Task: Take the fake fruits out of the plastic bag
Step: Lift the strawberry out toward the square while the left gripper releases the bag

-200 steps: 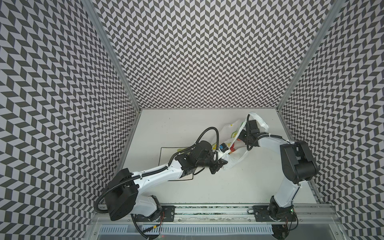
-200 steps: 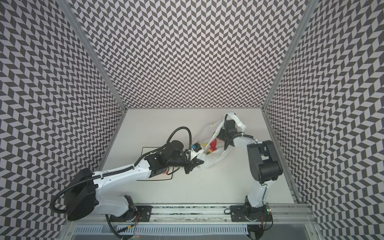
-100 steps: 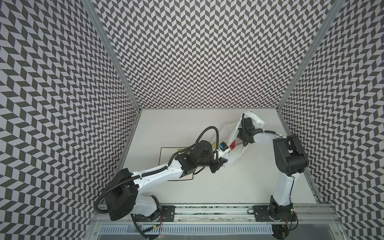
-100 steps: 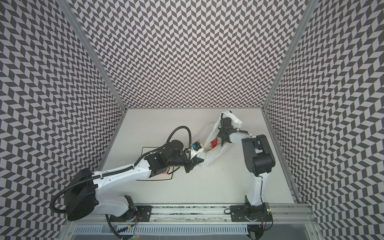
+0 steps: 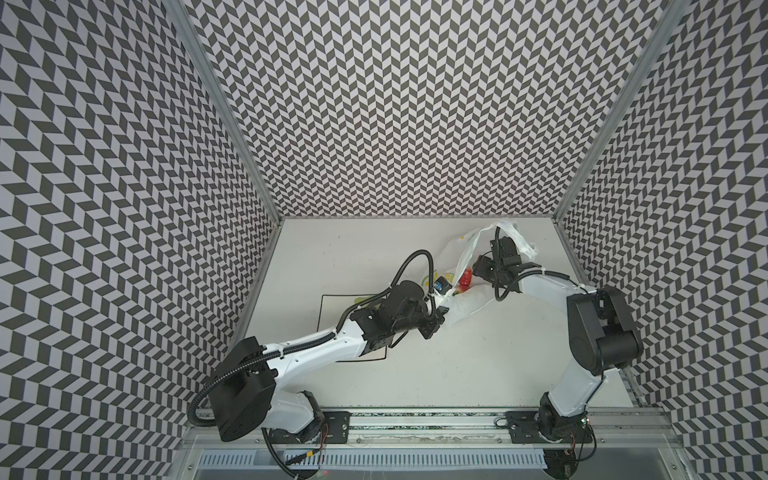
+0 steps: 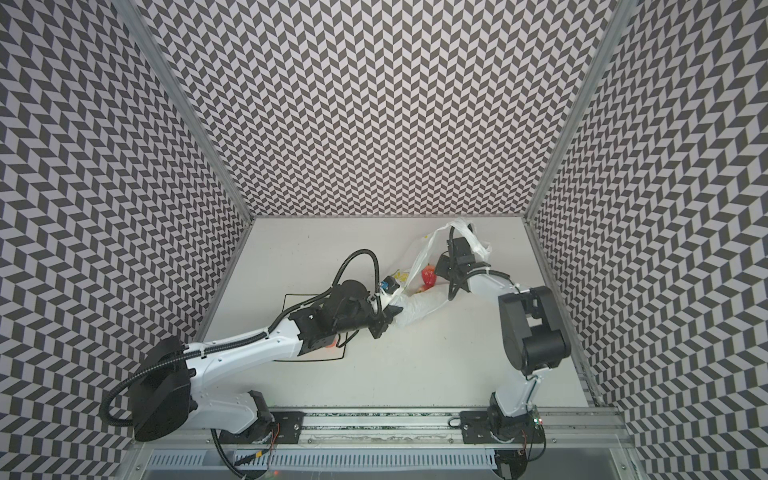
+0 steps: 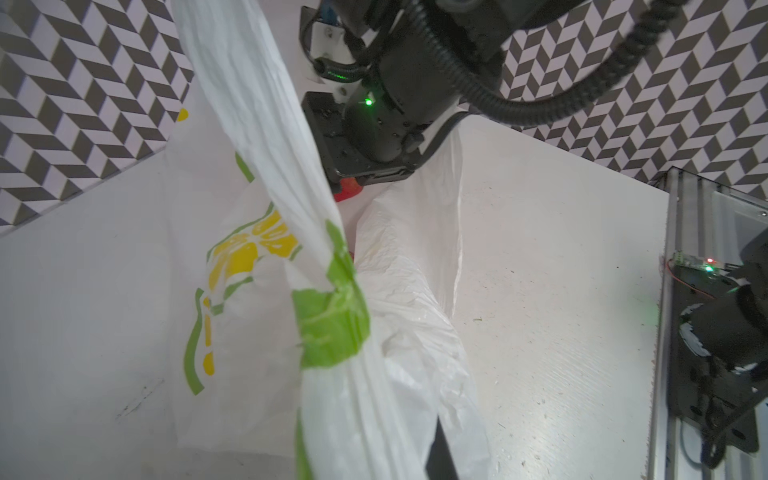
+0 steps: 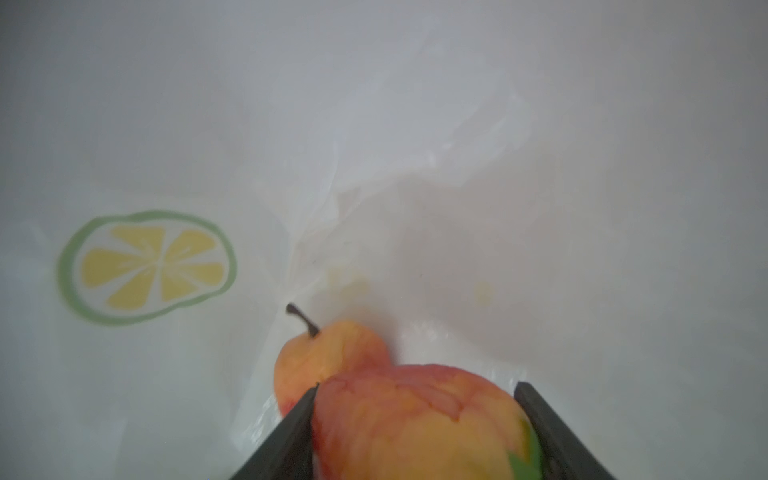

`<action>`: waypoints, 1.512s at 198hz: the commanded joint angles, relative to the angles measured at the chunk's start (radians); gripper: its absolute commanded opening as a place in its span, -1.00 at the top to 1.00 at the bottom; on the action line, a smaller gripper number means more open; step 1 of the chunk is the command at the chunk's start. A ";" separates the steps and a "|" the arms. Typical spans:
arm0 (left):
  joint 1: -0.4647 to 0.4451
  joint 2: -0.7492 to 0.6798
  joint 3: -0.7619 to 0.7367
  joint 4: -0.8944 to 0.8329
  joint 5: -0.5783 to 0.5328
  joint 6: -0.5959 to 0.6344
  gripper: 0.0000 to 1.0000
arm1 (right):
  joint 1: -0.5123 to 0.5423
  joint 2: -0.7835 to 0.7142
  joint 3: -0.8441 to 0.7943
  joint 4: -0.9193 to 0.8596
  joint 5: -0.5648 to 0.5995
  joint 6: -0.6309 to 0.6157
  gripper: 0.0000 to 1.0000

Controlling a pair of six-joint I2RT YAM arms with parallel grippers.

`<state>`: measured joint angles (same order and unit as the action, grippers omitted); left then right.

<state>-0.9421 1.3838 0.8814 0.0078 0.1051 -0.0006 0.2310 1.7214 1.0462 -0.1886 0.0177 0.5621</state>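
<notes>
**Desk:** Which step have we caught here?

**Field:** The pick inside the plastic bag (image 5: pixel 465 305), at the far right of the table (image 5: pixel 415 374). Our left gripper (image 5: pixel 439 319) is clamped on the bag's gathered rim and holds the mouth up. The right gripper (image 8: pixel 417 386) reaches in, its dark fingers (image 8: pixel 291 436) pressed to either side of a red-orange fruit (image 8: pixel 415 432). We judge the grasp made.

**Desk:** And next?

**Field:** We think a lift back out through the mouth without snagging the film. Then a set-down outside, perhaps on the black-rimmed plate (image 5: pixel 320 316) to the left. A smaller stemmed fruit (image 8: pixel 328 353) lies just behind.

**Desk:** How will it handle?

**Field:** The bag is thin, crinkly white film printed with lemon slices, so it will likely cling and fold. The fruits are rounded and glossy, and we judge them prone to slipping.
</notes>
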 commanded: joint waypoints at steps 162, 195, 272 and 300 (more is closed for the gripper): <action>0.042 0.177 0.158 0.034 -0.148 -0.096 1.00 | 0.033 -0.553 -0.277 -0.093 -0.356 -0.054 0.02; 0.045 0.160 0.151 0.041 -0.148 -0.099 0.62 | 0.033 -0.641 -0.254 -0.162 -0.371 -0.071 0.02; 0.045 -0.165 -0.042 0.122 -0.020 -0.091 -0.85 | 0.054 -0.832 -0.123 -0.301 -0.402 -0.137 0.01; 0.083 -0.317 -0.076 0.106 -0.026 -0.128 -0.89 | 0.171 -0.825 -0.025 -0.325 -0.364 -0.180 0.01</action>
<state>-0.8917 1.1770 0.8268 0.1013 0.0578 -0.0956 0.3103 0.9016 0.9401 -0.5056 -0.3626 0.4438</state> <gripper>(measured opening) 0.942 0.630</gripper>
